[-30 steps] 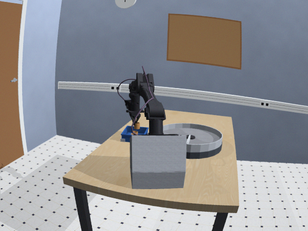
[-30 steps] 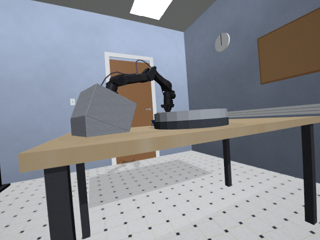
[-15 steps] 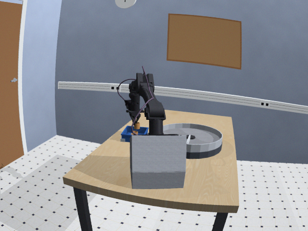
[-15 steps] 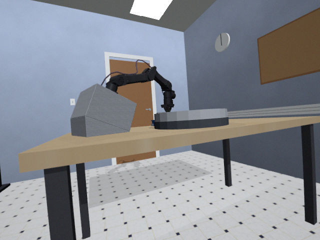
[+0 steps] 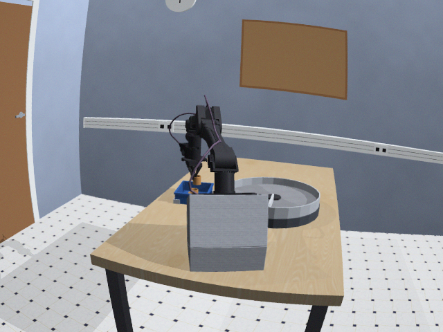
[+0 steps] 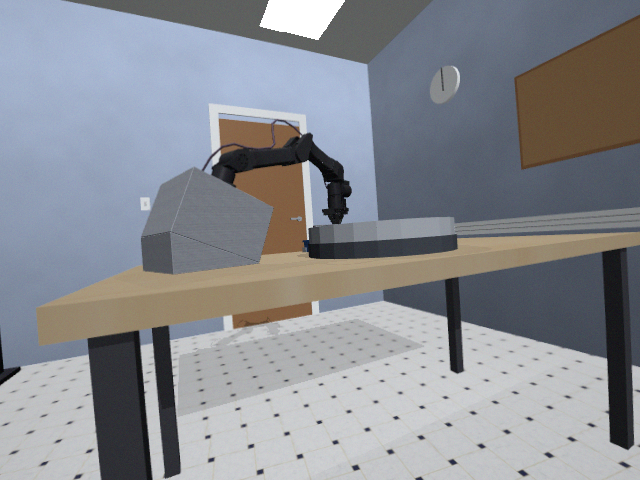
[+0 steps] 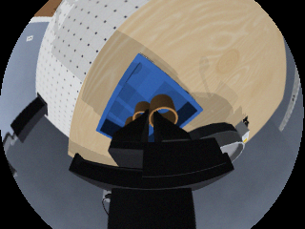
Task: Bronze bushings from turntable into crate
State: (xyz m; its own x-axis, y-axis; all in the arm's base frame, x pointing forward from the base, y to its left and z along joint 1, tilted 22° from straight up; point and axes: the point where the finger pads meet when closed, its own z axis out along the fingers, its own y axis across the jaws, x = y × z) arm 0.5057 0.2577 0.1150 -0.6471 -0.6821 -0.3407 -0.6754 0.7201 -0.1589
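My gripper point(image 5: 196, 175) is shut on a bronze bushing point(image 5: 197, 178) and holds it upright just above the blue crate point(image 5: 193, 191). In the wrist view the held bronze bushing point(image 7: 163, 106) sits between my fingertips point(image 7: 154, 116) over the blue crate point(image 7: 148, 94). Another bronze bushing point(image 5: 194, 189) lies inside the crate; it also shows in the wrist view point(image 7: 139, 114). The grey turntable point(image 5: 282, 201) stands to the right of the arm's base; the part of its floor that I can see holds no bushings. In the exterior view the gripper point(image 6: 334, 219) hangs behind the turntable's rim point(image 6: 382, 237).
A large grey box point(image 5: 227, 230) stands at the front of the wooden table and hides part of the crate and the arm's base. A white divider point(image 5: 270, 199) crosses the turntable floor.
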